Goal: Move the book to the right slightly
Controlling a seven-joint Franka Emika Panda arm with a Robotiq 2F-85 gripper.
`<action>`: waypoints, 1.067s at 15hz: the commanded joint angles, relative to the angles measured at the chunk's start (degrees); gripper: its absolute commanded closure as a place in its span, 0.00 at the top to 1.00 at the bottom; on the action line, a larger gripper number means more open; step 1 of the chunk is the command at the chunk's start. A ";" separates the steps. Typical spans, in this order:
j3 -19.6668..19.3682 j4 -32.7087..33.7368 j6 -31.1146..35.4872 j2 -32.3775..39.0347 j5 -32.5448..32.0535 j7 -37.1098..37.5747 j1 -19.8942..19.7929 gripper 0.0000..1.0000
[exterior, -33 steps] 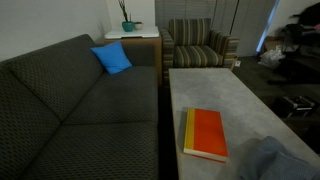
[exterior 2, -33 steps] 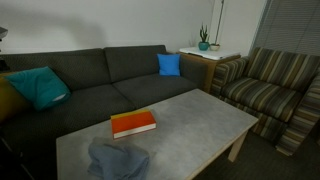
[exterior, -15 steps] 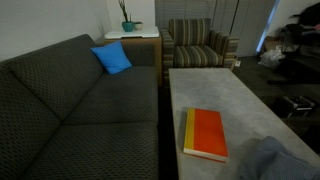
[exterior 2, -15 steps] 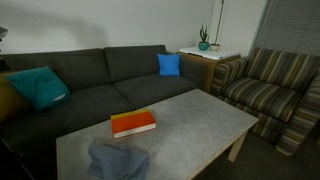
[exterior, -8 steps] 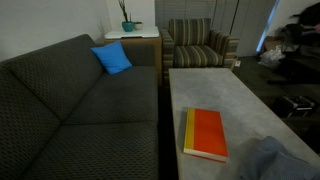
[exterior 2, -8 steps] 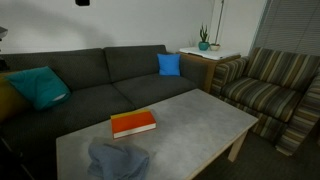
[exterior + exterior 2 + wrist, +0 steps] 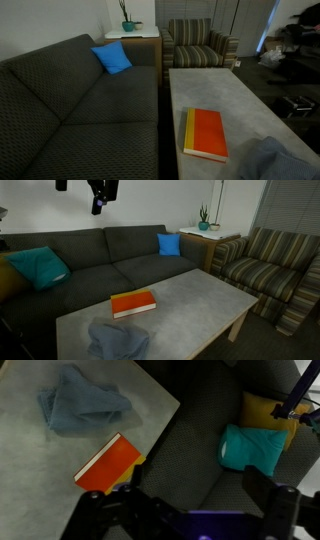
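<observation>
The orange book with a yellow spine [image 7: 207, 134] lies flat on the grey coffee table [image 7: 230, 95], near the sofa-side edge. It also shows in the other exterior view [image 7: 133, 303] and in the wrist view [image 7: 108, 464]. My gripper [image 7: 100, 192] hangs high above the sofa, far from the book. In the wrist view its fingers [image 7: 195, 495] are spread wide and empty over the sofa seat, beside the book's corner.
A crumpled grey cloth [image 7: 118, 340] lies on the table beside the book. On the dark sofa [image 7: 90, 280] lie a blue cushion [image 7: 169, 244], a teal cushion [image 7: 38, 266] and a yellow one [image 7: 265, 408]. A striped armchair [image 7: 270, 265] stands beyond the table's far end.
My gripper has come down into the top of an exterior view, above the sofa. The book and cloth have not moved.
</observation>
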 commanded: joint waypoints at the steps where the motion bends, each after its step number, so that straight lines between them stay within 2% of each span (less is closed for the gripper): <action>1: 3.77 0.44 -0.54 0.65 0.78 -0.73 -3.91 1.00; 4: 4.50 0.73 -0.22 1.11 0.39 -0.02 -4.10 1.00; 9: 8.67 3.11 0.41 4.77 0.81 -0.19 -4.55 1.00; 16: 15.43 13.12 -1.19 15.78 -0.31 -0.88 -3.88 1.00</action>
